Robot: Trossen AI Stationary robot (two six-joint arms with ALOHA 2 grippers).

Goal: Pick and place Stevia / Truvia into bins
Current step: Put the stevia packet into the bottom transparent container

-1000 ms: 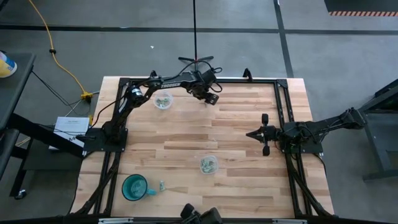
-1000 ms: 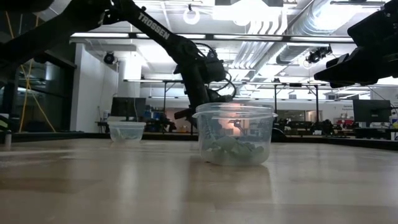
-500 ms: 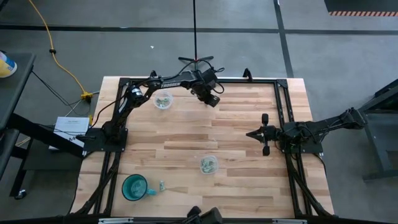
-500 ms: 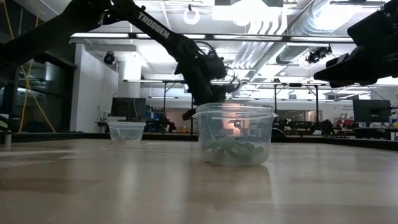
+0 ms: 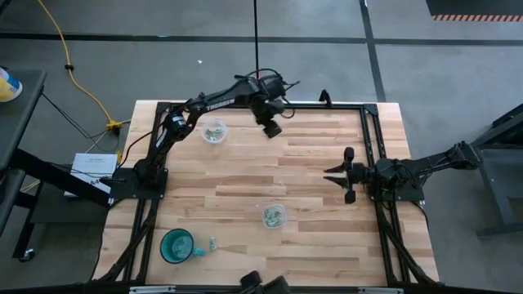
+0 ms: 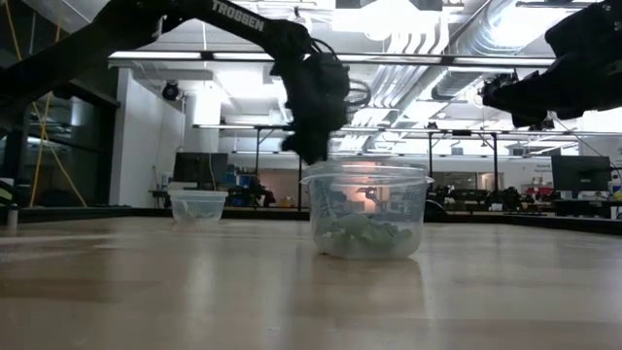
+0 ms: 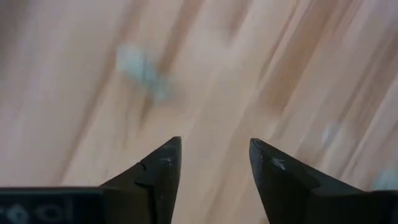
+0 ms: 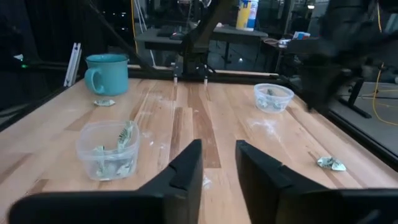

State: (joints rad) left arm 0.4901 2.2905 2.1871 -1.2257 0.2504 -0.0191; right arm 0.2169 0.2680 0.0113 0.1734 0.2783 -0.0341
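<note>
1. The wooden surface (image 5: 245, 184) carries two clear bins, one far (image 5: 215, 131), one near (image 5: 274, 216), both holding sachets (image 8: 117, 163).
2. The left hand (image 5: 270, 126) hovers beside the far bin, fingers apart, empty.
3. One sachet (image 8: 330, 163) lies loose below it.
4. The right hand (image 5: 346, 174) waits at the right side, fingers apart.

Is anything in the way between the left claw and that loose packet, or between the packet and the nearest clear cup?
Nothing visible. The left gripper hangs, jaws open, over bare wood near the loose sachet; only open tabletop separates it from the far cup. The right gripper waits aside.
</note>
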